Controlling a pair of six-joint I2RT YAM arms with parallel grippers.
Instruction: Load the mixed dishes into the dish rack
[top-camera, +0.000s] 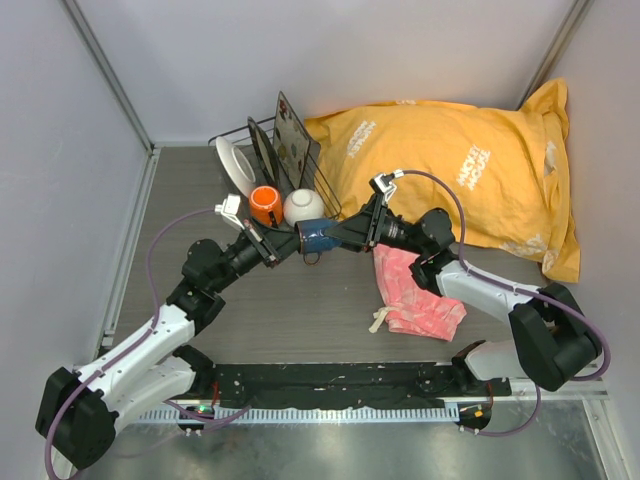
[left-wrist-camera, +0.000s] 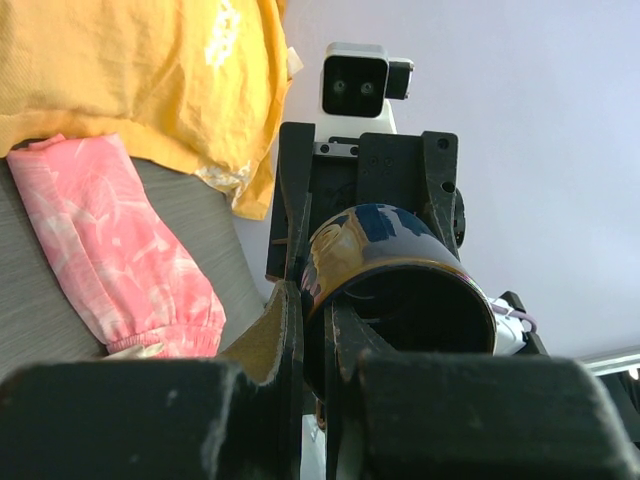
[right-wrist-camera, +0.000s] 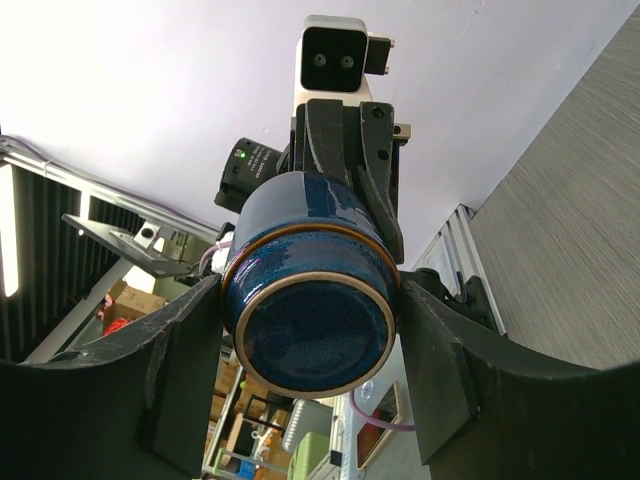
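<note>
Well, the white lettering on the yellow bag (top-camera: 450, 170) is too small for you to read. Your 2 arms reach inward and meet. The left pincer (left-wrist-camera: 318, 335) is clamped on the rim of the small dark-blue cup (left-wrist-camera: 370, 235). The right pincer (right-wrist-camera: 308, 330) straddles its base and grips it. The dish rack (top-camera: 325, 185) stands just beyond both.
</note>
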